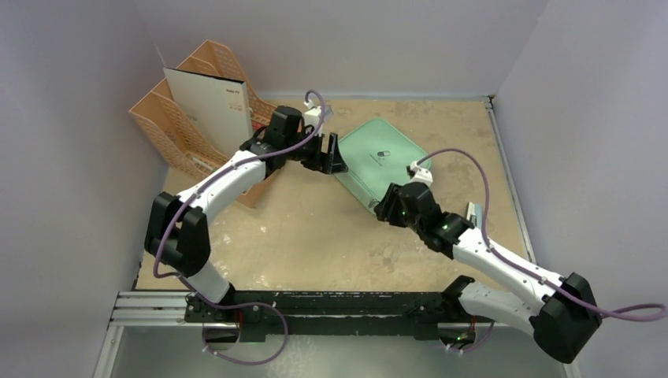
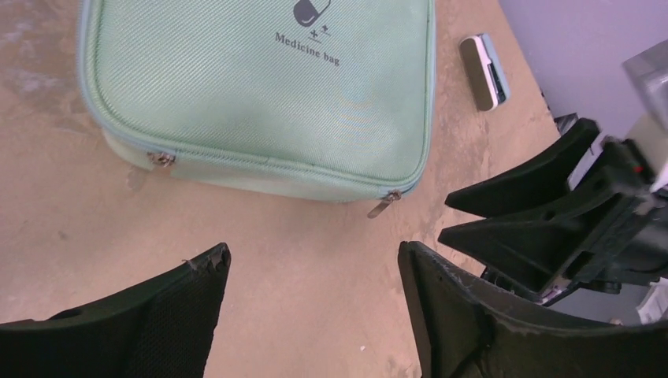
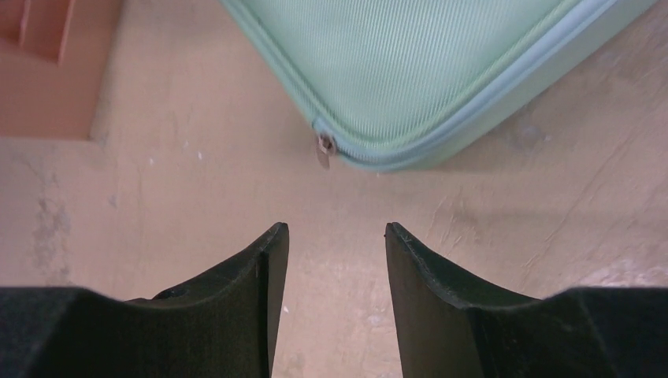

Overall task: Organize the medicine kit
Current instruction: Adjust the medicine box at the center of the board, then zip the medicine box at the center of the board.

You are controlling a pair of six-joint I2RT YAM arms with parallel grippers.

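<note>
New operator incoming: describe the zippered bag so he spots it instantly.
On the tan table, right of the peach plastic desk organizer, lies a mint-green rounded-square fabric case. Only it bears a dark pill logo and "Medicine bag".

Place: a robot lab, a closed-off test cell.
Enclosure: plain pale walls (image 1: 71, 118) box the table (image 1: 315, 236) in on three sides.
Mounting: an aluminium rail (image 1: 150, 307) runs along the near edge; the left arm (image 1: 220, 177) and the right arm (image 1: 504, 260), white with black joints, are fixed there side by side.
Wiring: purple cables (image 1: 461, 151) loop loose along both arms.
Tabletop: bare tan board, scuffed and stained.
Props: a peach desk organizer (image 1: 169, 130) and a mint-green medicine kit (image 1: 370, 153) lie on the board.
</note>
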